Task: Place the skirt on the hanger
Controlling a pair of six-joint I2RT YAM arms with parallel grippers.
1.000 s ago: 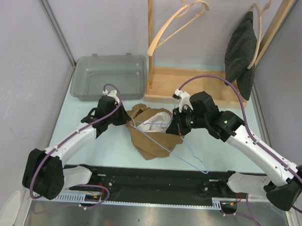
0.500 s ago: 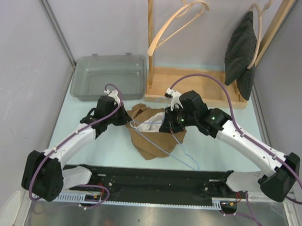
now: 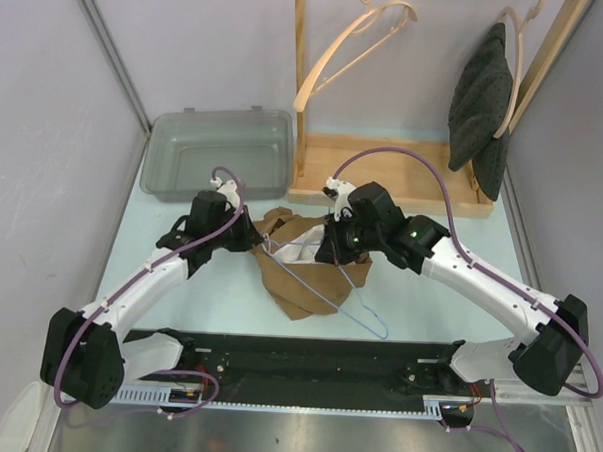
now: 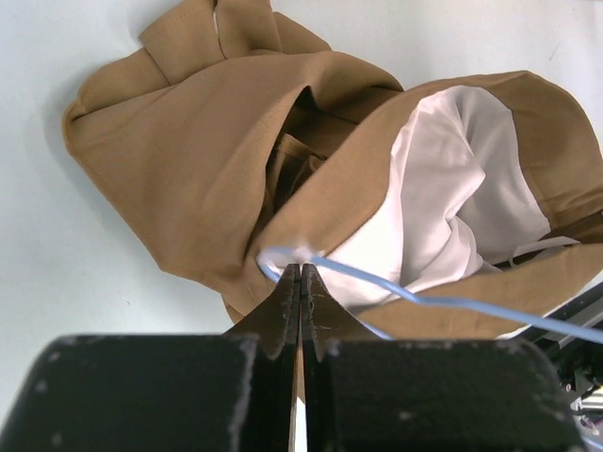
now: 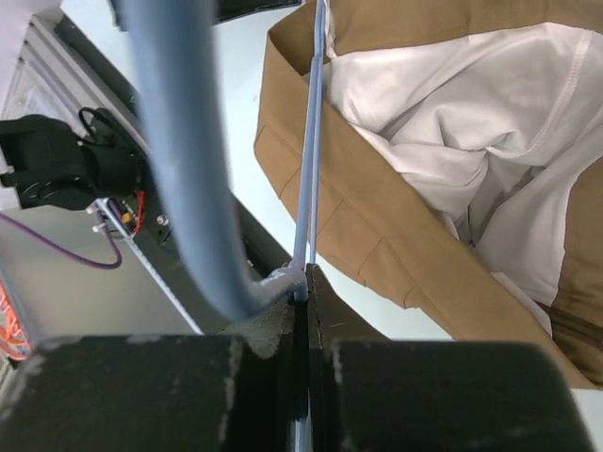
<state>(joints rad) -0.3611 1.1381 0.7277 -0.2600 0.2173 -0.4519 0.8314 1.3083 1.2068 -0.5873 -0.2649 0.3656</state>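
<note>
Clenching the thin blue wire hanger (image 5: 174, 141), the right fingers (image 5: 330, 320) sit over the crumpled brown skirt with white lining (image 3: 294, 286), in the middle of the pale surface (image 3: 228, 303). The left fingers (image 4: 278, 311) are squeezed shut on the hanger at the skirt's brown edge. Farther back stand a grey plastic tub (image 3: 219, 157), left, and a wooden rack (image 3: 384, 180).

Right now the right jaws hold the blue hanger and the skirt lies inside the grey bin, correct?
No. The skirt lies on the table beside the bin, not inside it; the top view shows this. The right jaws do hold the hanger.
</note>
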